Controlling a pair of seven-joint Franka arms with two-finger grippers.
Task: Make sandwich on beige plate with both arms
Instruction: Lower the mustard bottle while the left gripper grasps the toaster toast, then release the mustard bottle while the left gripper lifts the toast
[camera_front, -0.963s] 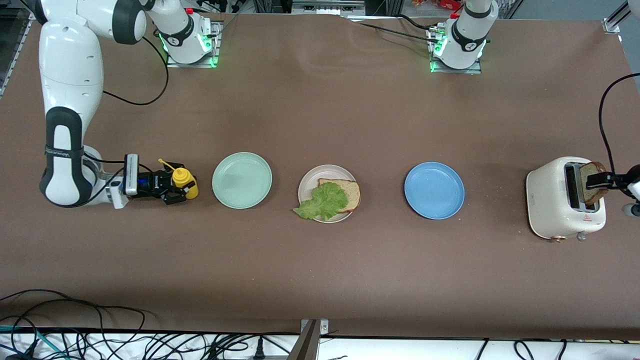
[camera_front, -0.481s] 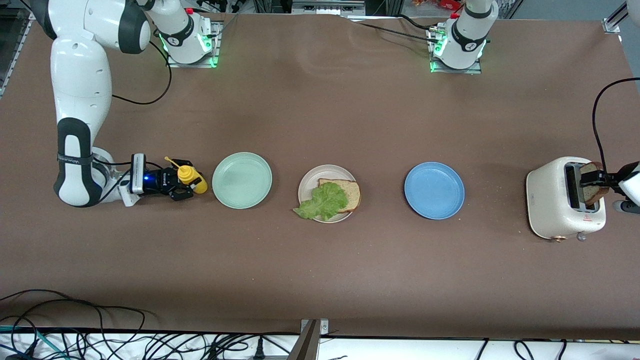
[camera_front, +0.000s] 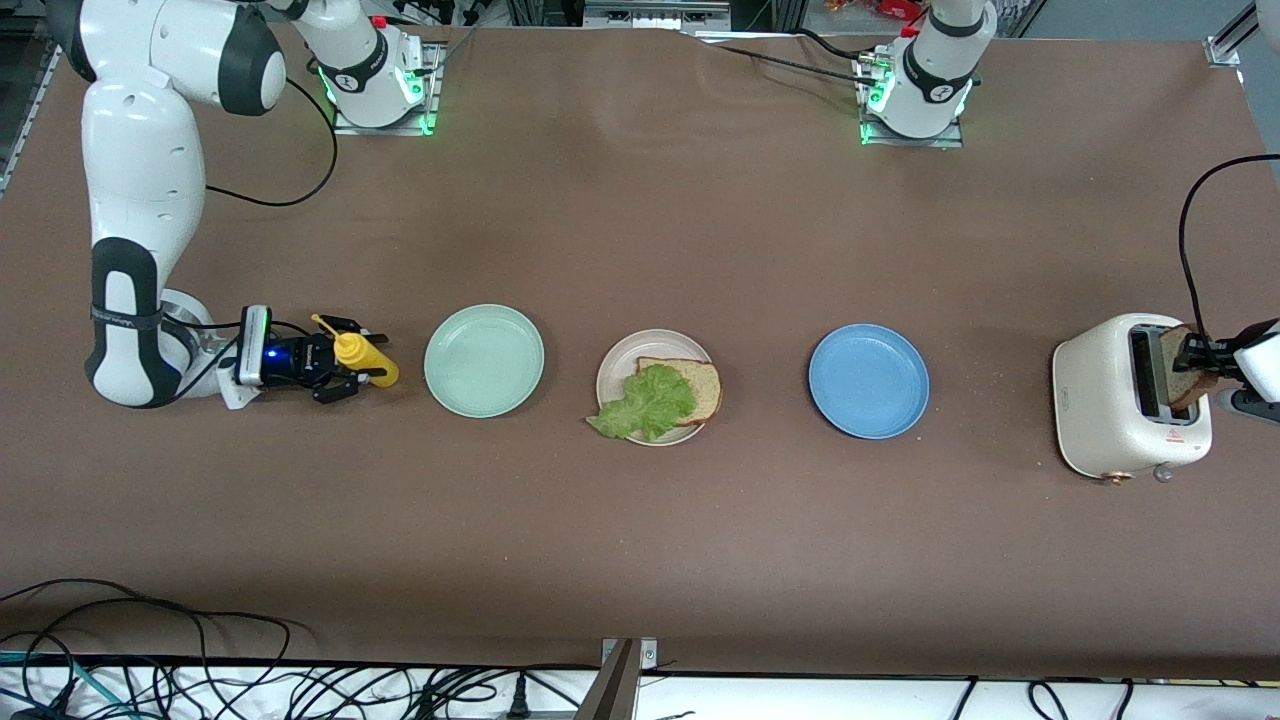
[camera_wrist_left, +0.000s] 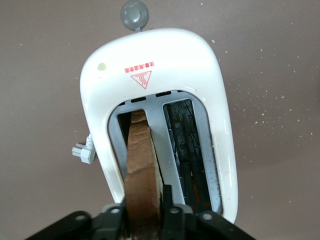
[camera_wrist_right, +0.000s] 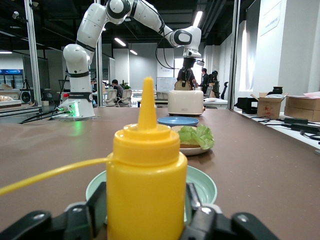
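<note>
Three plates (camera_front: 484, 360), two bread slices (camera_front: 700, 386), one lettuce leaf (camera_front: 645, 403), one toaster (camera_front: 1110, 405), one yellow squeeze bottle (camera_front: 364, 358)

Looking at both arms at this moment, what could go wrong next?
The left gripper pinches only the edge of the bread slice standing in the toaster slot; lifted crooked, the slice may scrape the slot or slip.

The right gripper sits around the mustard bottle with fingers apart; the bottle could tip toward the mint green plate.
</note>
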